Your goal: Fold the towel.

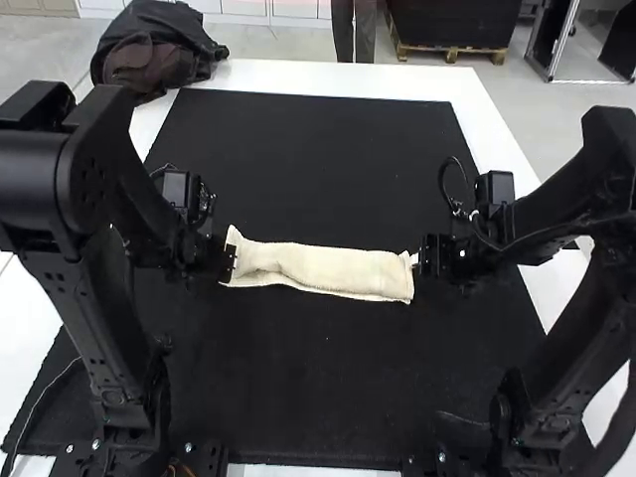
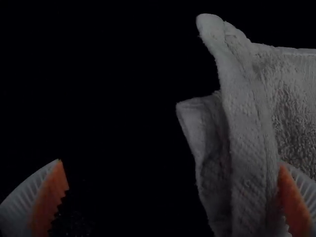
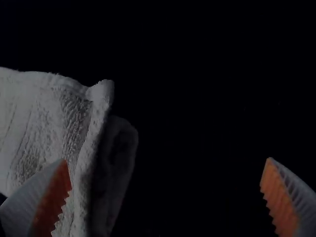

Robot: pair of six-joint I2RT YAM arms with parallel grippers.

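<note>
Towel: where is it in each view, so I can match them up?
High view: the towel, a folded strip, lies crosswise between the left gripper and the right gripper.
Left wrist view: its left end lies beside one finger of the open gripper.
Right wrist view: its right end lies beside one finger, gripper open.
Shared landmark: the black mat around the towel.

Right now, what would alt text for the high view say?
A cream towel, folded into a long, narrow strip, lies on a black mat, with the left gripper and right gripper at its short ends.
</note>
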